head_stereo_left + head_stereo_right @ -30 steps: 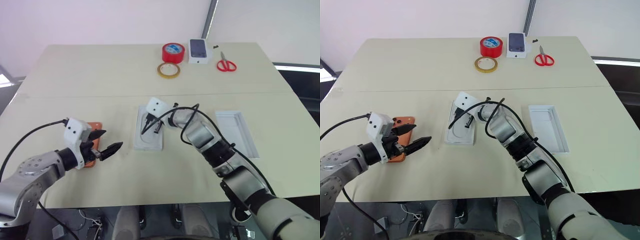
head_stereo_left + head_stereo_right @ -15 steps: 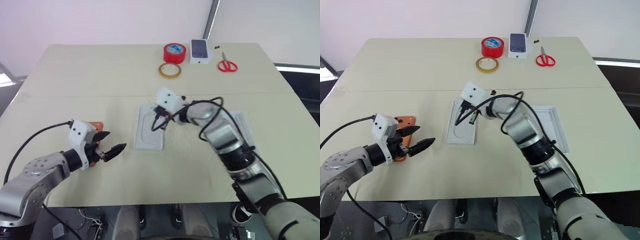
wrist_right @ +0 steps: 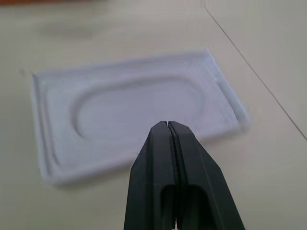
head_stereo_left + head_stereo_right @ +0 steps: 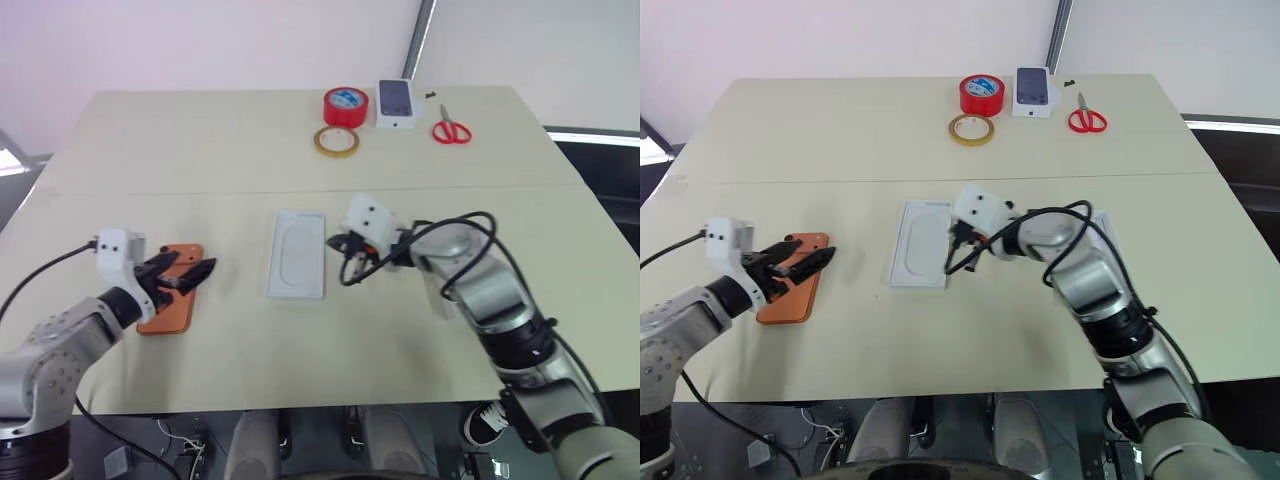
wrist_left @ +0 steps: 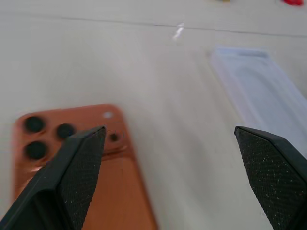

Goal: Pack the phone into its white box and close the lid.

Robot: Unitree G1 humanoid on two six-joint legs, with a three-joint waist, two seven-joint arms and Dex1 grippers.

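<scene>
Phone: I see the flat orange smartphone (image 4: pixel 168 302) lying back up on the cream tabletop (image 4: pixel 200 150), at my left near edge; three dark lenses sit in one rounded corner.
Left pincer: the left pincer (image 4: pixel 186 276) hangs just above the phone's far end, its two black textured fingers (image 5: pixel 81 167) spread wide, nothing between them.
Box tray: one shallow white box tray (image 4: pixel 298 253) with an oval recess lies at the middle, well apart from the phone, bare tabletop between them.
Right pincer: the right pincer (image 4: pixel 349 261) sits just beside the tray's right edge, fingers pressed together, empty.
Lid: one white box lid (image 4: pixel 1102 228) lies to the right, mostly hidden behind my right arm.
Far edge, counted: one red tape roll (image 4: pixel 345 106), one tan tape ring (image 4: pixel 338 141), one small white box printed with a dark phone (image 4: pixel 398 103), one pair of red-handled scissors (image 4: pixel 452 128).
In the way: nothing lies on the tray.
</scene>
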